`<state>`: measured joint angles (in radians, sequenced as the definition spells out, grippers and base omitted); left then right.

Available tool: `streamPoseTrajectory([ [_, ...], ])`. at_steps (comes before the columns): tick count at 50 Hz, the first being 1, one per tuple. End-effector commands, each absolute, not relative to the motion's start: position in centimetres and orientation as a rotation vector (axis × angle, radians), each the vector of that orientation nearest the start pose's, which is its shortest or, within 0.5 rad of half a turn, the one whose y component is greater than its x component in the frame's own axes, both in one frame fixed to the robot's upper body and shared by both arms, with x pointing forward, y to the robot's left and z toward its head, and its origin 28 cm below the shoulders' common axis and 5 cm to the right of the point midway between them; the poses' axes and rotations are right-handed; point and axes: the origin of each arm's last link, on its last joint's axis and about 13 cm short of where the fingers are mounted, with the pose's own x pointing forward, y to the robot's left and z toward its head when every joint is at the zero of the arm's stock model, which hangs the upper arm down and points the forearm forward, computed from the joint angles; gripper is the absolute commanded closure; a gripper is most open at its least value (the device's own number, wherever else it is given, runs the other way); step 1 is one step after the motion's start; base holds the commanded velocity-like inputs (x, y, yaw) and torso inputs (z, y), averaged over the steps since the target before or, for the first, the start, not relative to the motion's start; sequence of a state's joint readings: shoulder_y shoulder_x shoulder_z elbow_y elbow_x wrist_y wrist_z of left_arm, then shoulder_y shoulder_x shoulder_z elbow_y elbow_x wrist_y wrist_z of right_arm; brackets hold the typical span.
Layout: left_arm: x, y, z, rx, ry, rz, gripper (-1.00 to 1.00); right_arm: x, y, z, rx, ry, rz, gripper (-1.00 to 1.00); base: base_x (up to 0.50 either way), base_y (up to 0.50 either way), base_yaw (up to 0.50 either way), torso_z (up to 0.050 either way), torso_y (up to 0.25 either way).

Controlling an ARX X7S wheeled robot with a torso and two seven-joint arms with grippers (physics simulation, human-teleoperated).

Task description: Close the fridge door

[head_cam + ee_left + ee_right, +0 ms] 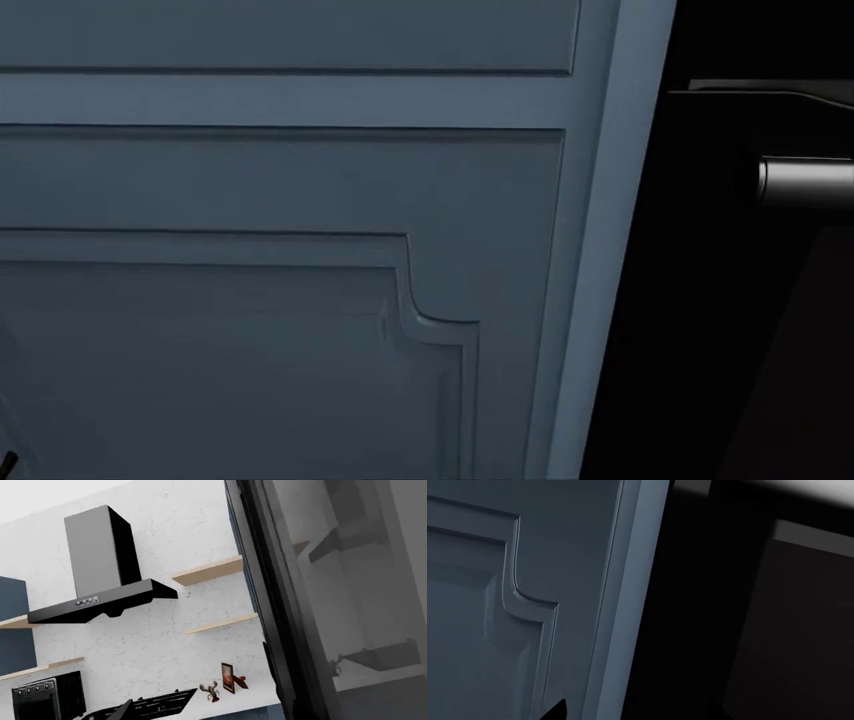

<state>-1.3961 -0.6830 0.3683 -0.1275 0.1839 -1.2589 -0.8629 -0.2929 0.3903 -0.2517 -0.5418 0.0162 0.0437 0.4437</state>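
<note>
The fridge door (360, 605) fills one side of the left wrist view. Its glossy dark face mirrors the wall shelves, and its black edge (273, 610) runs the full height of the picture, standing out from the white wall. The white inner lining is hidden. Of my left gripper only a dark fingertip (122, 711) shows at the picture's edge, apart from the door. Of my right gripper only one black fingertip (557, 711) shows, close in front of a blue-grey cabinet panel. The head view shows neither gripper nor the fridge door.
A blue-grey panelled cabinet door (267, 300) fills the head view, very near. Beside it stands a black appliance front (721, 350) with a silver bar handle (807, 180). On the far wall are a black range hood (100, 580), wooden shelves (207, 570) and a stove (47, 697).
</note>
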Motion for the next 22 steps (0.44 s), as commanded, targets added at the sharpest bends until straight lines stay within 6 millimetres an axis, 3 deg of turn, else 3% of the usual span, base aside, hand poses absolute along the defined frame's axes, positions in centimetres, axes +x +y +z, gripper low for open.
streamPoseTrajectory([
  [1,37.8,36.2,35.1,0.576,-0.328,1.271,-1.0,13.7,-10.9,6.7,-0.214,-0.192,-0.076,-1.0,0.02,0.01,-0.01,0.0,0.0],
  [7,39.2,35.8,35.2,0.575,-0.33,1.26,-1.0,13.8,-10.8,6.7,-0.221,-0.185,-0.081,-1.0,0.02,0.01,-0.01,0.002,0.0],
  [22,38.2,35.6,36.2,0.582,-0.365,1.258,-1.0,13.8,-10.8,6.7,-0.222,-0.187,-0.076,-1.0,0.02,0.01,-0.01,0.001,0.0],
])
